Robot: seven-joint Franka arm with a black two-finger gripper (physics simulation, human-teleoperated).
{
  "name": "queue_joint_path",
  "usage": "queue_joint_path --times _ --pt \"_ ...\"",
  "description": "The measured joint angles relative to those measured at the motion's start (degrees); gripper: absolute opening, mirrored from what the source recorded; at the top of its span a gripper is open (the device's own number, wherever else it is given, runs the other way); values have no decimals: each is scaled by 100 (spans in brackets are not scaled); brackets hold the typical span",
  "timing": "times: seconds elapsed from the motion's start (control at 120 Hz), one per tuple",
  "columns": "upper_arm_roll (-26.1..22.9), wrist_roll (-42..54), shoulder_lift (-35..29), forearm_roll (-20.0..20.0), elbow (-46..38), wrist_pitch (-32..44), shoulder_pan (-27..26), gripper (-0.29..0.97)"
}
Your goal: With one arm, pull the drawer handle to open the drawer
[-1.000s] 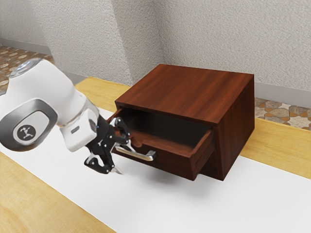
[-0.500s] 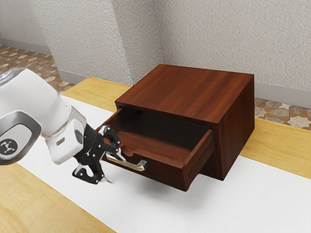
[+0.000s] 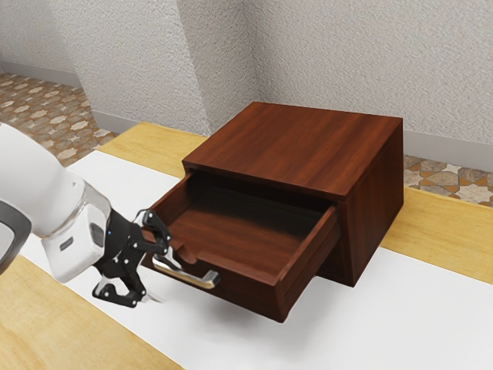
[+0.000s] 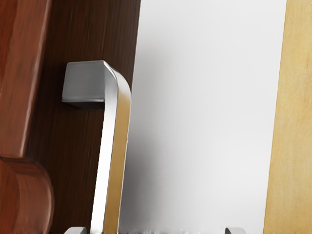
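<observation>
- Gripper (image 3: 156, 267) jaws spread wide, not clamped; handle (image 3: 189, 275) bar between them.
- Drawer (image 3: 239, 231) standing well out of cabinet (image 3: 308, 150), toward 8 o'clock, exterior view.

Home-style room, probably a domestic interior.
Rough plaster walls (image 3: 347, 54), grey baseboard (image 3: 447, 146), patterned floor tiles (image 3: 46, 108), light wooden table (image 3: 447, 231) with white sheet (image 3: 385, 324), dark bedside-type cabinet (image 3: 308, 146) on top.

The pulled-out drawer (image 3: 239, 223) and its handle (image 3: 185, 274) jut over the white mat (image 3: 370, 324), blocking the near side of the cabinet (image 3: 308, 146). Bare mat nearer and toward the exterior view's right leaves passage.
</observation>
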Motion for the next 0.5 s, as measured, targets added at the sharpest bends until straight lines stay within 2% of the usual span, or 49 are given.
queue_joint_path --times 0.142,0.35,0.358,0.433,0.5 --pt "-91 -43 -81 0 -82 -33 99 36" --pt "-186 -116 -258 14 -170 -80 216 30" --pt "-242 -117 -267 12 -146 -84 246 28" --pt "-1295 -158 -457 -70 400 -283 581 41" --pt "-2188 -539 -501 -214 1014 -915 677 49"
